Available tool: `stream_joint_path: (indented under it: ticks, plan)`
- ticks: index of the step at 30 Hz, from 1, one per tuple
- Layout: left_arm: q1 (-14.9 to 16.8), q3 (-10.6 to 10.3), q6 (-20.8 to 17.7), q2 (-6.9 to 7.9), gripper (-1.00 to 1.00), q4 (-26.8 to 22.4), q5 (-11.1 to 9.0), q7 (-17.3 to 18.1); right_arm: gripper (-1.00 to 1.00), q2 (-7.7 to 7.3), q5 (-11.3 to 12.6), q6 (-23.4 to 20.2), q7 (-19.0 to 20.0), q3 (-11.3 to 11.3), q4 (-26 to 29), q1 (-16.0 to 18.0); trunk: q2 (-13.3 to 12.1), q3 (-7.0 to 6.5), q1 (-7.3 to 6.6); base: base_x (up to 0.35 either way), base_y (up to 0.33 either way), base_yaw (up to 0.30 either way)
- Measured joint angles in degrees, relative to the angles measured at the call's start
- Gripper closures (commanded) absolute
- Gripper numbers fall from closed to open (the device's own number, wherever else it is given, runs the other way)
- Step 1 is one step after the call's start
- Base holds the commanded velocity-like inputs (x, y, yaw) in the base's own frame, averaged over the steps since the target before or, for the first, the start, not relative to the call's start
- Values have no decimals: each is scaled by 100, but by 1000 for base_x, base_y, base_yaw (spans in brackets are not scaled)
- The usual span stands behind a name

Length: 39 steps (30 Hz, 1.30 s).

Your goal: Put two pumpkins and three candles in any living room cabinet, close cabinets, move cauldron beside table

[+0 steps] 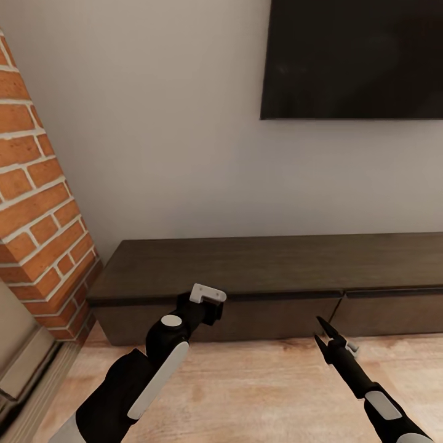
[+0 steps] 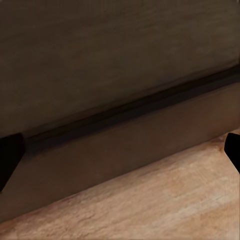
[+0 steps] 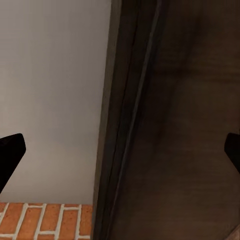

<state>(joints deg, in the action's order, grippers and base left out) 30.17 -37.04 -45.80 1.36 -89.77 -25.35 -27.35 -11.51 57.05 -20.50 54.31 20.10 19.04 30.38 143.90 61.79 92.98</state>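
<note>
**While both arms stand before the shut cabinet: hazards and blind spots, by view**

**Head view.**
- Item: long, low, dark brown wood cabinet [image 1: 271, 277] against the pale grey wall, under a black wall-mounted screen [image 1: 354, 58]. A red brick pillar [image 1: 40, 203] stands at its left end. Both visible drawer fronts look shut.
- Left gripper [image 1: 206, 301]: held close against the upper edge of the left drawer front; its fingers are masked by the wrist housing.
- Right gripper [image 1: 323, 332]: low, just before the same front near the seam between drawers, fingers slightly apart, holding nothing.
- Risk, judged: the fronts carry no handles, so a pull may slip off the narrow lip. The left arm could also scrape the cabinet top.
- Hidden: the cabinet's right end is cut off.

**Left wrist view.**
- Cabinet top, dark seam and drawer front, with light wood floor [image 2: 165, 200] below. Two dark fingertips sit at opposite edges, wide apart and empty.
- Hard to tell: whether either tip touches the front.

**Right wrist view.**
- Cabinet edge, wall and brick. Fingertips at opposite edges, apart.
- Risk, judged: both arms crowd one drawer and may collide.
</note>
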Motion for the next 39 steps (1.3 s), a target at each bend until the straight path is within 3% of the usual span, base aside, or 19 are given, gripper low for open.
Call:
stream_joint_path:
  ticks: [8, 10, 11, 14, 17, 20, 23, 28, 39]
  plan:
    - [0, -49, -40, 34, -100, -71, -30, 49, -100, 4, -7, 0, 0, -1, 7, 0, 0, 0, 2, 96, -56, 0]
    - [0, -279, -155, 39, -100, -108, -49, 127, -100, 3, -8, 0, 0, -1, 8, 0, 0, 0, 2, 15, -30, 0]
    - [-1, -538, -304, 31, -100, -123, -72, 163, -100, 2, -8, 0, 0, -7, 8, 0, 0, 0, 3, 9, -19, 0]
    - [-1, -1024, -605, -16, -100, -140, -80, 203, -100, 1, -9, 0, 0, -71, 11, 0, 0, 0, 3, 5, -11, 0]
    - [1, -1300, -928, -162, -100, -147, -75, 313, -100, 0, -6, -1, -5, -115, 14, 0, 0, 0, 3, 2, -4, 0]
    - [-16, -1614, -1286, -292, -100, -155, -94, 747, -100, 0, -7, -1, -8, -139, 16, 0, 0, 0, 3, 1, -1, 0]
    - [-32, -1776, -1401, -318, -100, -158, -84, 1173, -100, 0, -8, 2, -9, -162, 16, 0, 0, 0, 3, 0, 0, 0]
    - [-40, -1865, -1402, -340, -100, -159, -72, 1779, -100, 0, -8, 7, -9, -187, 16, 2, 0, 0, 3, 0, 0, 0]
    - [-42, -1885, -1400, -297, -100, -160, -76, 2220, -100, 0, -8, 15, -9, -225, 16, 34, 0, 0, 3, 0, 0, 0]
